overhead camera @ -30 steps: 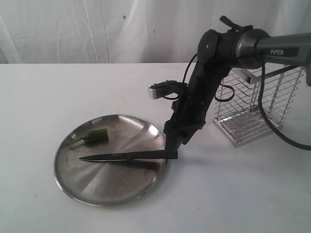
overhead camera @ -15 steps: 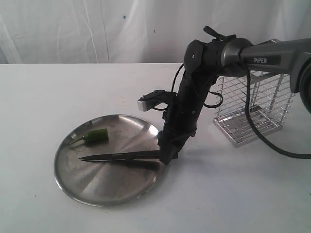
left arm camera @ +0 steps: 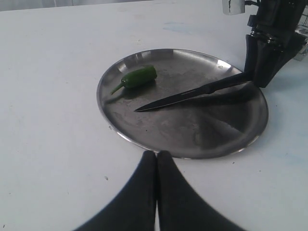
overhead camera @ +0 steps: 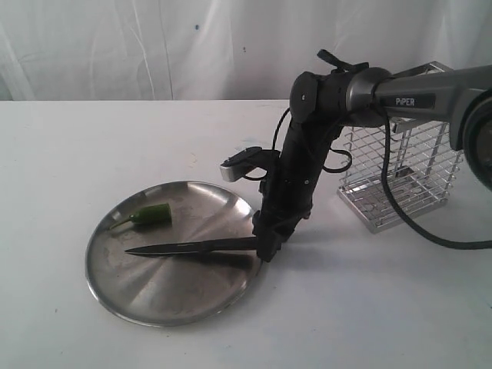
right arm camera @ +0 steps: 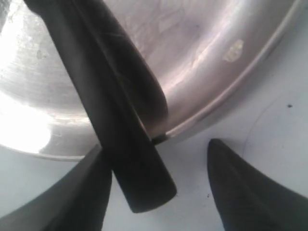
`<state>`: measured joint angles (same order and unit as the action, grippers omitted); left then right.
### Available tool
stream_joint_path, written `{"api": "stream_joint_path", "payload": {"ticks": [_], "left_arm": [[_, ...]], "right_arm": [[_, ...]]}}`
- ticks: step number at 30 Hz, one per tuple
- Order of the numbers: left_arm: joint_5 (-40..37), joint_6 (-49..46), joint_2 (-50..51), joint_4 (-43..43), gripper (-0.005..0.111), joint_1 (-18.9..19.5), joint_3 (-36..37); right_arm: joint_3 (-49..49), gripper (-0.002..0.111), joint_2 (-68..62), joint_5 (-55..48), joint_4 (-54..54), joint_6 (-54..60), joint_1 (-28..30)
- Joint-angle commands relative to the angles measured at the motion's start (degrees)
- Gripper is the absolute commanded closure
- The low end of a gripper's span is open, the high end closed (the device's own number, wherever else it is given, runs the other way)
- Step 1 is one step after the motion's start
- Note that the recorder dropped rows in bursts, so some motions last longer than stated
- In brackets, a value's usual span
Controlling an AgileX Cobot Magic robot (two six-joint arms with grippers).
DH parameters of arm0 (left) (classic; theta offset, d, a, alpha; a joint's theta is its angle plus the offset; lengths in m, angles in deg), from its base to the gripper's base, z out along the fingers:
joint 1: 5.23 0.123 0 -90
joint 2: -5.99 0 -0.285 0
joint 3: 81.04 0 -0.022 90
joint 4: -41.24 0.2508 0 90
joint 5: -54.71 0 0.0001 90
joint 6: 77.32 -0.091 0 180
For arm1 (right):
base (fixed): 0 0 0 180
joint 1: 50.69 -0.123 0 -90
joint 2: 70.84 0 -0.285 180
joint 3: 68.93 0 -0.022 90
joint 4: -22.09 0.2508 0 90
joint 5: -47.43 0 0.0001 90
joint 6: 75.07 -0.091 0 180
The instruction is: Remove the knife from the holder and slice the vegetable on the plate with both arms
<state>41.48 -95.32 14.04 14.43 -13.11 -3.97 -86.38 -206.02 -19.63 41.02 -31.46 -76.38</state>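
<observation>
The steel plate (overhead camera: pixel 165 296) holds the dark green vegetable (overhead camera: pixel 150 215) near its far left rim. The dark knife (overhead camera: pixel 192 247) lies flat across the plate, tip pointing left, its handle sticking out over the right rim. My right gripper (overhead camera: pixel 267 250) stands over that handle end, open. In the right wrist view the handle (right arm camera: pixel 120 134) leans against one finger (right arm camera: pixel 91 187), and a wide gap separates it from the other finger (right arm camera: pixel 240 187). My left gripper (left arm camera: pixel 157 154) is shut and empty above the table just outside the plate's rim (left arm camera: pixel 192 153), apart from the vegetable (left arm camera: pixel 139 76).
The chrome wire holder (overhead camera: pixel 400 184) stands on the white table to the right of the plate, behind my right arm. A white curtain closes off the back of the table.
My right arm has come down, bringing its gripper from just above the handle's end to straddle it. The knife, vegetable and plate lie where they did.
</observation>
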Motion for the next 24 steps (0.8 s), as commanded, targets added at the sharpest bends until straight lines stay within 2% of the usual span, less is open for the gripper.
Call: {"api": "stream_joint_path", "payload": {"ticks": [1,8,20,24], "left_arm": [[-0.15,-0.04,-0.27,-0.77,0.107,-0.37,0.14],[-0.15,-0.04,-0.27,-0.77,0.107,-0.37,0.14],[-0.15,-0.04,-0.27,-0.77,0.107,-0.37,0.14],[-0.15,-0.04,-0.27,-0.77,0.107,-0.37,0.14]], "right_arm": [[-0.07,0.062,-0.17,-2.26,-0.35,0.54,-0.12],[-0.07,0.083,-0.17,-2.9,-0.68,0.54,-0.12],[-0.07,0.103,1.85,-2.9,-0.68,0.54,-0.12],[-0.07,0.107,3.82,-2.9,-0.68,0.54,-0.12]]}}
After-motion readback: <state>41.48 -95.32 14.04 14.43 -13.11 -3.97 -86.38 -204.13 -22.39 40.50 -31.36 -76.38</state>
